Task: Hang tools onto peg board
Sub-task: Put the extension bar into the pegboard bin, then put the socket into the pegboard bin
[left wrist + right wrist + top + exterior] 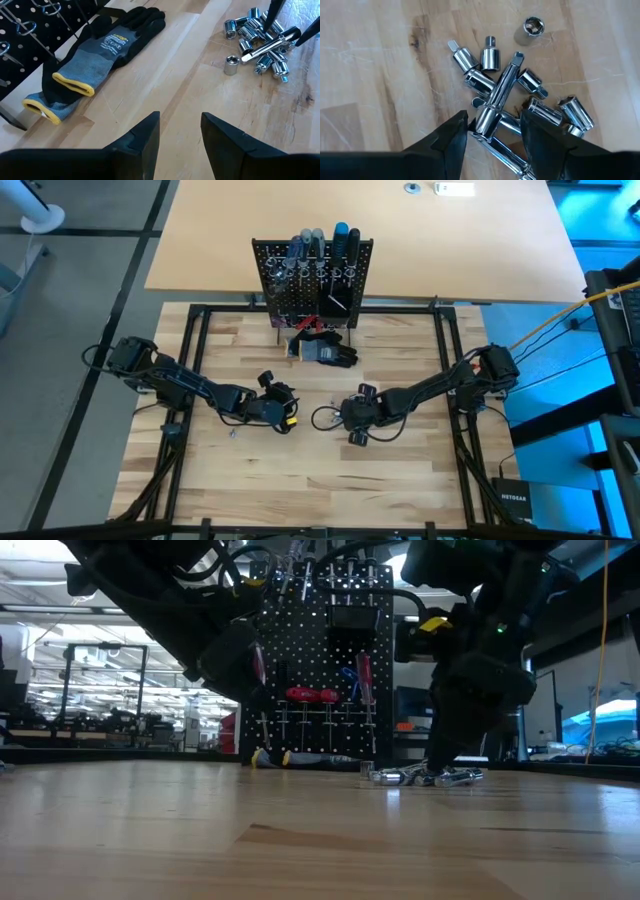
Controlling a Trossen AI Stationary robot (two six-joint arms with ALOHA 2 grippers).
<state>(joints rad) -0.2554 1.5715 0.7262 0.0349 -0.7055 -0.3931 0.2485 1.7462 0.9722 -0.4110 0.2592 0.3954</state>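
The peg board (312, 275) stands upright at the table's far middle, with several screwdrivers (322, 242) in its holders. A pile of shiny silver sockets with a long silver bar (506, 82) lies on the wood in the table's middle (260, 42). One socket (533, 26) stands apart from it. My right gripper (493, 114) is down over the pile, open, one finger on each side of the bar's thick end. My left gripper (180, 117) hovers open to the left of the pile (285, 408) with nothing between its fingers. My right gripper comes at the pile from above, slanting down, its fingers (452, 137) on either side of the silver bar's thick end (487, 122), which lies on the other pieces. Whether the fingers touch the metal, I cannot tell.
A pair of grey-and-black gloves with yellow cuffs (95, 50) (328, 352) lies flat on the table just in front of the peg board. Black frame rails (200, 360) run along the table's left and right sides. Bare wood lies toward the near edge.
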